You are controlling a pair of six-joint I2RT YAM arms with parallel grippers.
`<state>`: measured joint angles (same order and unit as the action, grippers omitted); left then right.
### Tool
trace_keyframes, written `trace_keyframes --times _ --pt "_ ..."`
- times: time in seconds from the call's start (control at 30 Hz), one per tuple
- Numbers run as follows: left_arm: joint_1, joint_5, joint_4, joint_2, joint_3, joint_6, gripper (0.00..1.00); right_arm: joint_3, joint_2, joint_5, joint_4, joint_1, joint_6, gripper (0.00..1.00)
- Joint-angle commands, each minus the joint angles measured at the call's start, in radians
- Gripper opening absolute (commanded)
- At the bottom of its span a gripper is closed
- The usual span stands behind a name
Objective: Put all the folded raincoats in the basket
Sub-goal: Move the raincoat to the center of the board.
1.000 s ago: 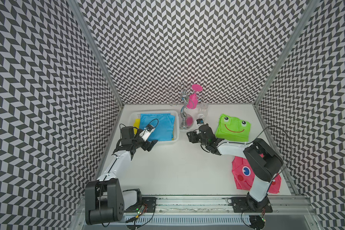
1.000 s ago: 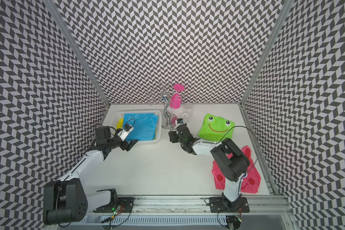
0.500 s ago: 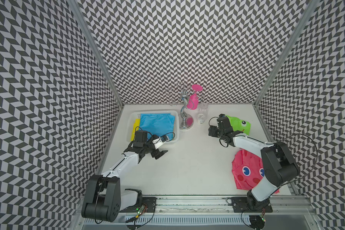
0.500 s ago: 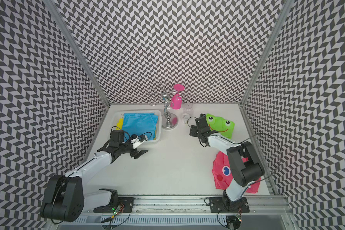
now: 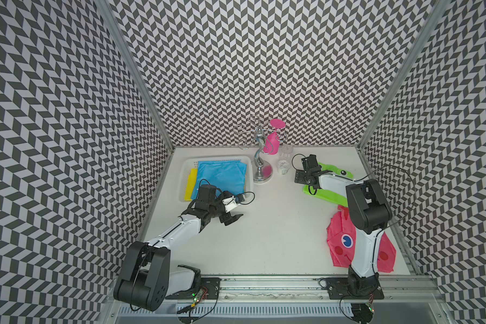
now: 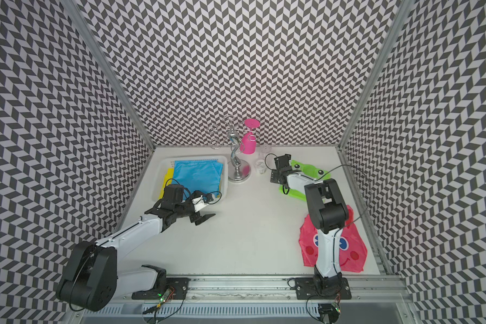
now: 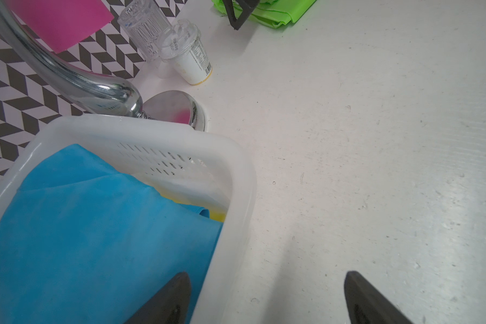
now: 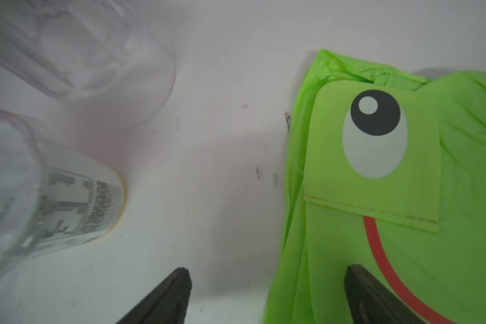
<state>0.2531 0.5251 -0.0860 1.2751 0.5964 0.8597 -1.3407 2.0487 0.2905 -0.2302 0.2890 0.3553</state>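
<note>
Swinging over from mid-table, the right gripper (image 8: 267, 269) is hovering at one o'clock, jaws open astride the green raincoat (image 5: 324, 197) edge, cloth lying toward three o'clock. Farther off, the left gripper (image 7: 267, 275), open and empty, is idling beside the basket (image 5: 186, 168) at ten o'clock.

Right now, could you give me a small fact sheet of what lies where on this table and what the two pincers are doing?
Basket: holds a blue raincoat over a yellow cloth
Table: green raincoat, pink raincoat
Left pincer: open, empty, by the basket
Right pincer: open, straddling the green raincoat's edge
</note>
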Motion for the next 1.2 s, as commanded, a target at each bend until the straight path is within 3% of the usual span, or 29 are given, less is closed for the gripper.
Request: trace_keyframes --times 0.0,0.1,0.2,0.63,0.87,1.17 --pt "0.009 0.009 0.004 -0.017 -0.017 -0.034 0.89 -0.064 0.05 0.107 -0.05 -0.007 0.0 0.88" --pt "0.009 0.009 0.005 -0.023 -0.023 -0.044 0.89 -0.083 0.087 0.122 -0.084 -0.011 0.02 0.85" --pt "0.008 0.007 0.004 -0.023 -0.024 -0.049 0.89 -0.063 0.096 0.076 -0.078 -0.012 0.043 0.75" --pt "0.025 -0.046 -0.128 -0.047 0.033 -0.028 0.87 0.065 -0.037 -0.05 -0.057 0.008 0.059 0.12" --pt "0.047 0.073 -0.291 -0.056 0.117 -0.059 0.87 0.215 -0.2 -0.16 -0.009 0.097 0.085 0.0" --pt "0.058 0.14 -0.336 -0.051 0.218 -0.236 0.88 0.413 -0.405 -0.271 0.009 0.289 0.18 0.0"
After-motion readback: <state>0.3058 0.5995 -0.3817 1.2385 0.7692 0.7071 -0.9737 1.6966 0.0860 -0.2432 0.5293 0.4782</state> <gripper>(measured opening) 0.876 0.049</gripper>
